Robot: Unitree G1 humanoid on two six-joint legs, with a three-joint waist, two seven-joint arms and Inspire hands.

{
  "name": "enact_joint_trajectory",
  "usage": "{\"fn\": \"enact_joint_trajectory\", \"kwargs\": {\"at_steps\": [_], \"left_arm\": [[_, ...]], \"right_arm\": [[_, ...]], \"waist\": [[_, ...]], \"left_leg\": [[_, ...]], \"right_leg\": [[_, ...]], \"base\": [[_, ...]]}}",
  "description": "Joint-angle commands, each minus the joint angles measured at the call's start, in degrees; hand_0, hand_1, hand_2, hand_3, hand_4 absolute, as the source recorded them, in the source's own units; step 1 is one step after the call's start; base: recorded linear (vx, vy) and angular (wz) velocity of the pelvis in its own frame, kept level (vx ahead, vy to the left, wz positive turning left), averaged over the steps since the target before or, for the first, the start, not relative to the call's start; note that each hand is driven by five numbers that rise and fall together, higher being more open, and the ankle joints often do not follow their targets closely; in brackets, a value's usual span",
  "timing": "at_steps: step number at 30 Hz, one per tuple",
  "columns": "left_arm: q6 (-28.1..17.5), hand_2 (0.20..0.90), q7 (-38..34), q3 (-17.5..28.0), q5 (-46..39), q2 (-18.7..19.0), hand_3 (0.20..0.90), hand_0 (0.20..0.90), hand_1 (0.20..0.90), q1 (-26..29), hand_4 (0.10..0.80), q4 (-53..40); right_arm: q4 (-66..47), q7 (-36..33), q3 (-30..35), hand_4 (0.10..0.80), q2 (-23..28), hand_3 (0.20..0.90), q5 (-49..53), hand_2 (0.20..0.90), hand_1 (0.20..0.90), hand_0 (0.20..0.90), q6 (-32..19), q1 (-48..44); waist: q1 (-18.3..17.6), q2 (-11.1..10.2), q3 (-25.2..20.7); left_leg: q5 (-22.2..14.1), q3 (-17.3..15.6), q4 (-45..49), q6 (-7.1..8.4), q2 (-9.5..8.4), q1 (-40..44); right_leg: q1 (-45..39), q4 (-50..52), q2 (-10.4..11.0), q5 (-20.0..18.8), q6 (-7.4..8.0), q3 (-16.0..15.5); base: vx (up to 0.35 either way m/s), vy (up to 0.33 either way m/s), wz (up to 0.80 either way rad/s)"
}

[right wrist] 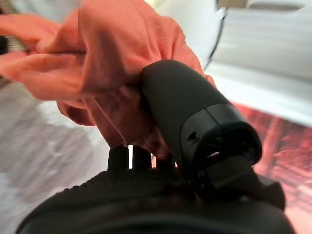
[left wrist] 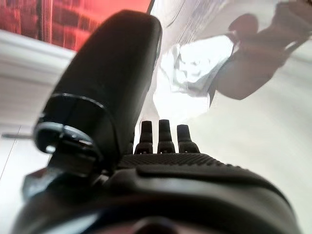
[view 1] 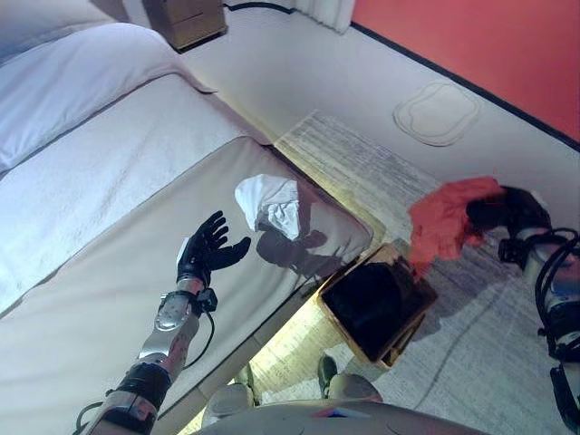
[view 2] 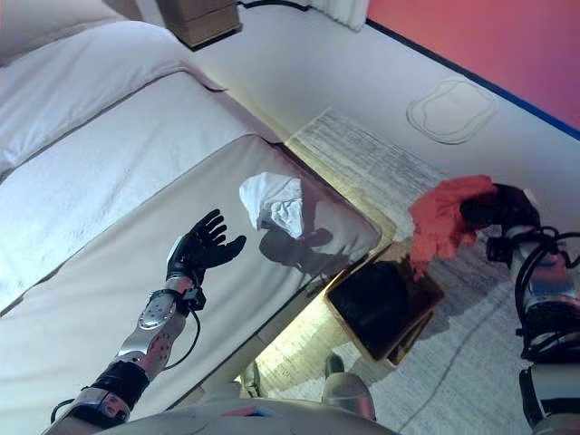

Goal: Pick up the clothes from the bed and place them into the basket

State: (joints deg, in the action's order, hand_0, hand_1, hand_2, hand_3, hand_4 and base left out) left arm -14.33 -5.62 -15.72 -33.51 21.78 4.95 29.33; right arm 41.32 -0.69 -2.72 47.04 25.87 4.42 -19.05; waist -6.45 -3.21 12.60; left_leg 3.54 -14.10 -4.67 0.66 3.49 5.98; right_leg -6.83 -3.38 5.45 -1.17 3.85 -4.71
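The right hand (view 1: 507, 210) is clutching an orange garment (view 1: 446, 220), its thumb and fingers curled into the bunched cloth, and is holding it in the air just above and beside the dark basket (view 1: 376, 305) standing on the floor at the foot of the bed (view 1: 100, 181). The left hand (view 1: 207, 247) is hovering over the bed with fingers spread and grasping nothing, near a crumpled white garment (view 1: 271, 204) lying on the cover.
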Motion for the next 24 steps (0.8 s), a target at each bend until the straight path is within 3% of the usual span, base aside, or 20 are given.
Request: {"fn": "enact_joint_trajectory", "kwargs": {"at_steps": [1, 13, 14, 15, 16, 24], "left_arm": [[-6.43, 0.9, 1.55, 0.45, 2.73, -1.26, 0.9, 0.9, 0.9, 2.33, 0.8, 1.56], [-6.57, 0.9, 3.12, -0.58, 3.04, -1.76, 0.9, 0.9, 0.9, 2.74, 0.8, 2.04], [-6.67, 0.9, 3.24, -0.58, 2.92, -1.79, 0.9, 0.9, 0.9, 2.75, 0.8, 2.17], [-6.71, 0.9, 3.31, -0.6, 2.88, -1.8, 0.9, 0.9, 0.9, 2.76, 0.8, 2.26], [-6.76, 0.9, 3.36, -0.67, 2.84, -1.79, 0.9, 0.9, 0.9, 2.83, 0.8, 2.33], [-6.87, 0.9, 3.46, -1.52, 1.81, -1.29, 0.9, 0.9, 0.9, 3.17, 0.8, 1.99]], "right_arm": [[-0.81, -0.14, 4.11, 0.1, 1.77, 0.2, -0.43, 0.3, 0.3, 0.3, -4.51, -3.28], [9.55, 0.8, 3.97, 0.1, -1.6, 0.2, -1.92, 0.3, 0.3, 0.3, -5.43, -2.99], [10.32, 0.85, 3.99, 0.27, -1.65, 0.37, -2.18, 0.446, 0.446, 0.446, -5.41, -3.09], [10.78, 0.68, 3.94, 0.569, -1.68, 0.669, -2.46, 0.702, 0.702, 0.702, -5.31, -3.18], [11.48, 0.16, 3.77, 0.8, -1.74, 0.9, -2.84, 0.9, 0.9, 0.9, -5.12, -3.39], [13.87, -1.72, 2.44, 0.8, -1.88, 0.9, -4.38, 0.9, 0.9, 0.9, -4.12, -5.69]], "waist": [[0.65, -0.57, -6.97], [0.58, 0.8, -6.41], [0.61, 0.96, -6.37], [0.65, 1.05, -6.36], [0.69, 1.19, -6.35], [1.09, 2.44, -5.84]], "left_leg": [[-6.24, -0.38, 1.49, 2.35, 3.62, 1.34], [-6.08, -1.1, 1.41, 3.19, 4.24, 1.33], [-6.05, -1.07, 1.38, 3.25, 4.26, 1.29], [-6.02, -1.04, 1.36, 3.29, 4.26, 1.27], [-5.96, -0.94, 1.27, 3.36, 4.25, 1.27], [-5.67, -0.31, 0.94, 3.67, 4.1, 1.03]], "right_leg": [[4.68, 1.69, -1.14, -0.03, 0.51, 2.08], [5.0, -0.2, -1.93, -0.94, 0.32, 2.53], [5.03, -0.25, -1.91, -0.94, 0.3, 2.43], [5.04, -0.28, -1.89, -0.93, 0.29, 2.37], [5.08, -0.31, -1.9, -0.95, 0.28, 2.28], [5.43, -0.31, -1.6, -0.9, 0.21, 1.31]], "base": [[-0.007, -0.06, -0.07], [-0.008, -0.048, -0.04], [0.0, 0.0, 0.0], [0.009, -0.021, 0.04], [0.006, -0.021, 0.07], [-0.003, 0.0, 0.03]]}}
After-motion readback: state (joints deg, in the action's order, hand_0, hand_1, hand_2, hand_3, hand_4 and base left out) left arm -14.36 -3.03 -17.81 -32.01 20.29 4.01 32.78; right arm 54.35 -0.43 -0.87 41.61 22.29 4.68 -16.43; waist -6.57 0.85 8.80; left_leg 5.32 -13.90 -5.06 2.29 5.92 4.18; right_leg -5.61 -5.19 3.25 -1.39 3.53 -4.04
